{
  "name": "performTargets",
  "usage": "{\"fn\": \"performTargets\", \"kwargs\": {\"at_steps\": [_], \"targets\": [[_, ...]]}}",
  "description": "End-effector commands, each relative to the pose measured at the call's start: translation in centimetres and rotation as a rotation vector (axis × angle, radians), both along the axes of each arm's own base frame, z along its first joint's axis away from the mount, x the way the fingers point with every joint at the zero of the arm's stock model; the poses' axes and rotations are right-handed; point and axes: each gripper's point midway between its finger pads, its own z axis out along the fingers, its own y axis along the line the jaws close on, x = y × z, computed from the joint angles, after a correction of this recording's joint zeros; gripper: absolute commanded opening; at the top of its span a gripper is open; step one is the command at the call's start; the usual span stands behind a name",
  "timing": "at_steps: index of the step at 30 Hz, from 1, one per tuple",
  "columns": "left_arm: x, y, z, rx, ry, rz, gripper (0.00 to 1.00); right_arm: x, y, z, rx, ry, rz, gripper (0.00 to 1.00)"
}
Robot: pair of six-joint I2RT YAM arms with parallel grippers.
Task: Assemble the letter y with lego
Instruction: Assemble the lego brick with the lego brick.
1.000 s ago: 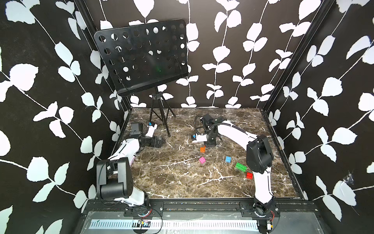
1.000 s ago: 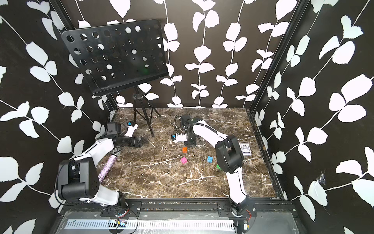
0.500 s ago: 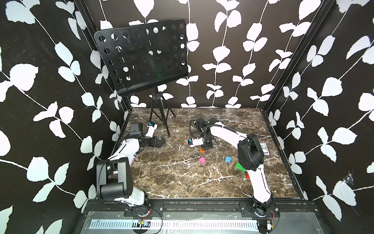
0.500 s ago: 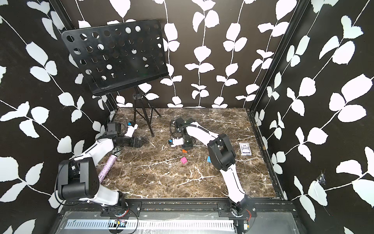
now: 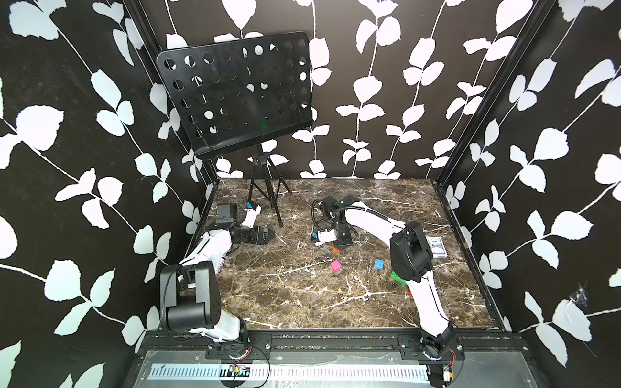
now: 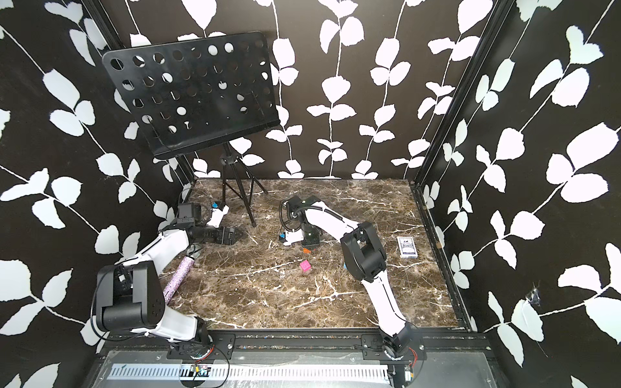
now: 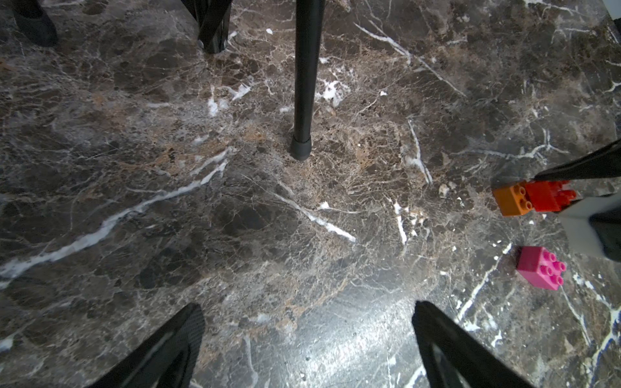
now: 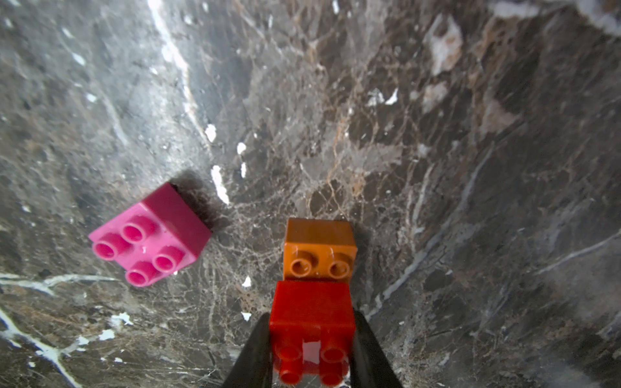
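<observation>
right wrist view: right gripper (image 8: 312, 317) clenched on a red brick (image 8: 312, 309), one finger on each side. the red brick is pressed onto half of an orange brick (image 8: 319, 248); two orange studs remain uncovered. whether the pair touches the marble table (image 8: 437, 151) cannot be told. a pink brick (image 8: 151, 242) lies loose near the pair, apart from it, studs up.

left wrist view: left gripper (image 7: 307, 310) released, fingers spread wide over bare table, near a leg of the music stand (image 7: 304, 84). the joined pair and the pink brick appear at the frame edge.

top views only: a blue brick (image 5: 379, 263) and a green brick (image 5: 398, 278) lie separate on the table, the green one partly behind the right arm (image 5: 410, 255). a pack of cards (image 6: 407, 247) lies near the table's right edge. a glittery tube (image 6: 178, 277) lies beside the left arm (image 6: 168, 245), plain in a top view. only two bricks are joined.
</observation>
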Motion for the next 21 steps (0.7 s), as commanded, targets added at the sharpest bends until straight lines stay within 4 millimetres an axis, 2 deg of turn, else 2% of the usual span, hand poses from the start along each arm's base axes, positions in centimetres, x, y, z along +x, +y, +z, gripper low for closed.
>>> {"fn": "performTargets", "kwargs": {"at_steps": [1, 7, 10, 15, 21], "targets": [[-0.4, 0.0, 0.5, -0.014, -0.002, -0.001, 0.99, -2.4, -1.7, -2.9, -0.107, 0.120, 0.033, 0.23], [-0.5, 0.0, 0.5, -0.017, -0.001, -0.002, 0.99, -1.7, -2.7, -3.5, -0.172, 0.079, -0.011, 0.22], [-0.5, 0.0, 0.5, -0.017, -0.002, -0.003, 0.99, -2.0, -3.4, -3.6, -0.207, 0.081, -0.032, 0.22], [-0.4, -0.1, 0.5, -0.023, -0.002, -0.001, 0.99, -2.7, -3.2, -3.8, -0.190, 0.106, -0.027, 0.22], [-0.5, -0.1, 0.6, -0.023, -0.004, -0.001, 0.99, -1.3, -2.9, -4.6, -0.217, 0.065, -0.084, 0.21]]}}
